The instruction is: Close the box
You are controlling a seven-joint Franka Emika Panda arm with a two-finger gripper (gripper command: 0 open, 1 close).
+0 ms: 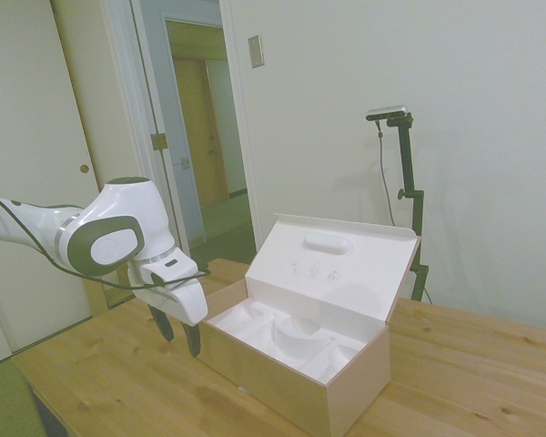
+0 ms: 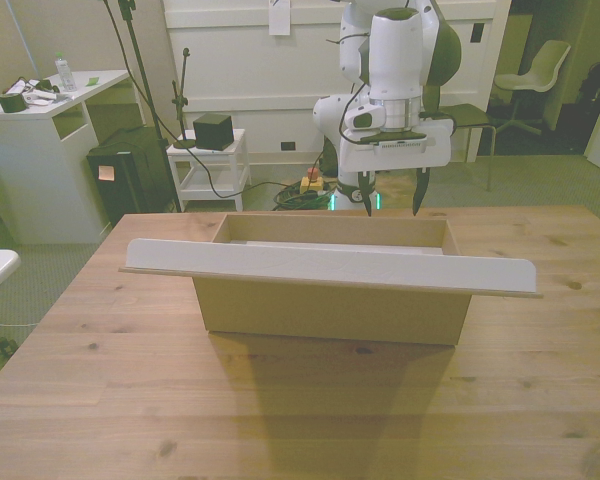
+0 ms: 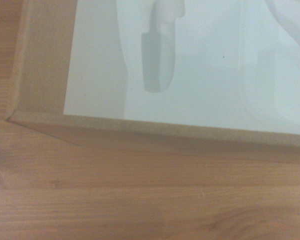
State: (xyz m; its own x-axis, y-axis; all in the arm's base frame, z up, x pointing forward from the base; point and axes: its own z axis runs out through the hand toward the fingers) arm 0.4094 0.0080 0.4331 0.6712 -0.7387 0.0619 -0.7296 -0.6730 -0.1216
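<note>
The box [image 1: 296,382] [image 2: 330,305] is a large tan cardboard one in the middle of the wooden table, with its hinged lid [image 1: 341,264] [image 2: 330,268] standing open and leaning away from the arm. Inside lies a white moulded insert [image 1: 282,337] [image 3: 200,60] with curved recesses. My gripper [image 1: 180,339] [image 2: 391,212] hangs open just outside the box wall on the arm's side, fingertips pointing down, holding nothing. The wrist view shows that wall's corner [image 3: 20,117] and bare table beside it.
Wooden table [image 1: 473,373] [image 2: 300,410] extends around the box on all sides. Behind the robot stand a white desk [image 2: 40,130], a white cart [image 2: 208,165] with a dark cube, and a chair [image 2: 530,85]. An open doorway [image 1: 205,137] shows in the side view.
</note>
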